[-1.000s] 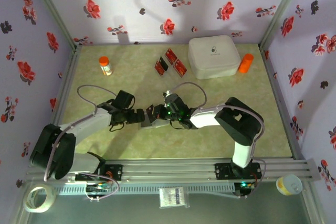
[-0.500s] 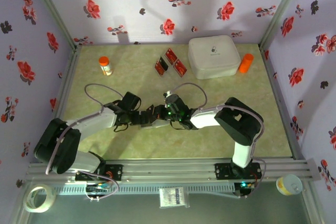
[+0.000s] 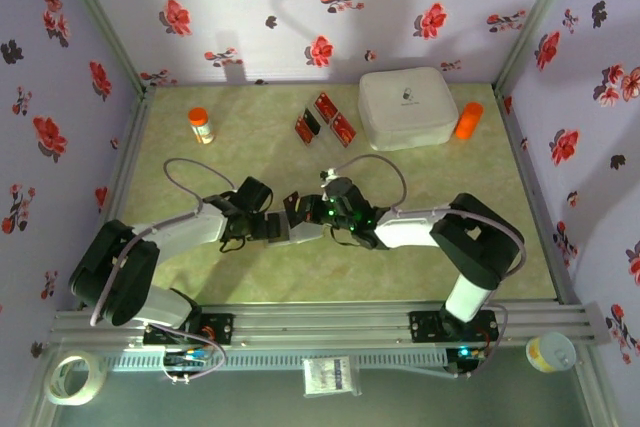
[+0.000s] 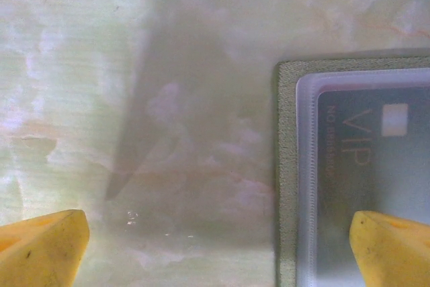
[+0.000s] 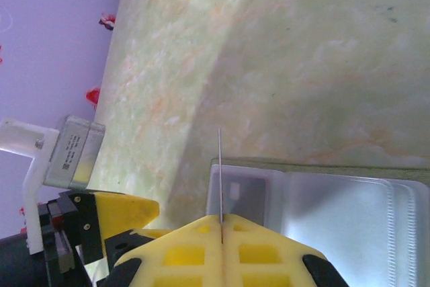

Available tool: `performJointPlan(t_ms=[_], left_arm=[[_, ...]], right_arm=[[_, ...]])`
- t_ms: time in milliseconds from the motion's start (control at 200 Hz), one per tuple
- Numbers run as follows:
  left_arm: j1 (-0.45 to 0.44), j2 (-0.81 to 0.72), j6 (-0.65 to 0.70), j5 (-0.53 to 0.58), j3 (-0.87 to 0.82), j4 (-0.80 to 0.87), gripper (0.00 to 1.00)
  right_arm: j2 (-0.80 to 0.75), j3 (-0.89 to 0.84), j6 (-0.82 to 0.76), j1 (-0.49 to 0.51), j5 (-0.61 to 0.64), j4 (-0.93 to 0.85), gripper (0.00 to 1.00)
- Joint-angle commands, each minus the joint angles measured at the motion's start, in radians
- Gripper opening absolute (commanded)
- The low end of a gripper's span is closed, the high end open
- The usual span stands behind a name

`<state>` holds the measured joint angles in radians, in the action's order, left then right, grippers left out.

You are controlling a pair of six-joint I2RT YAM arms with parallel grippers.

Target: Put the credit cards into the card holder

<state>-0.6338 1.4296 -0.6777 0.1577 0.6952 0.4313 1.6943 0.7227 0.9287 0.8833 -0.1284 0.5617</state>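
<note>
The card holder (image 3: 302, 234) lies opened flat around the middle of the bench (image 3: 430, 177), somewhat closer to the near edge than to the far one, and both arms reach in to it from either side. The left claw (image 4: 215, 250) hangs low over it with its yellow fingers (image 4: 40, 250) spread wide and nothing between them. One fingertip is over bare bench and the other over the holder's clear sleeve, where a dark card (image 4: 366, 146) marked VIP sits behind the plastic. The holder's olive border runs just left of that sleeve. The right claw (image 5: 220, 223) is closed tight on a thin card (image 5: 220, 166), seen edge-on as a fine line sticking out from between its fingers, over the holder's clear pockets. Whether the card's edge touches the holder cannot be told. Three red cards (image 3: 325, 105) lie close together near the far edge, about midway along it, just left of a white rounded box (image 3: 407, 107). An orange cylinder (image 3: 468, 119) stands just right of the box, toward the far right corner. A small orange-capped bottle (image 3: 200, 125) stands toward the far left corner.
</note>
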Motion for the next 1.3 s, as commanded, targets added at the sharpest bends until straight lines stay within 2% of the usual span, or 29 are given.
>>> performJointPlan(t_ms=[0, 575, 1295], left_arm=[[-0.010, -0.002, -0.029, 0.042, -0.001, 0.049, 1.00], [-0.018, -0.003, -0.031, 0.051, -0.009, 0.046, 1.00], [-0.021, -0.003, -0.029, 0.050, -0.014, 0.042, 1.00]], right_arm=[[-0.006, -0.045, 0.028, -0.005, 0.057, 0.076, 0.00], [0.117, -0.144, 0.096, 0.020, 0.134, 0.414, 0.00], [0.223, -0.150, 0.137, 0.049, 0.161, 0.522, 0.00]])
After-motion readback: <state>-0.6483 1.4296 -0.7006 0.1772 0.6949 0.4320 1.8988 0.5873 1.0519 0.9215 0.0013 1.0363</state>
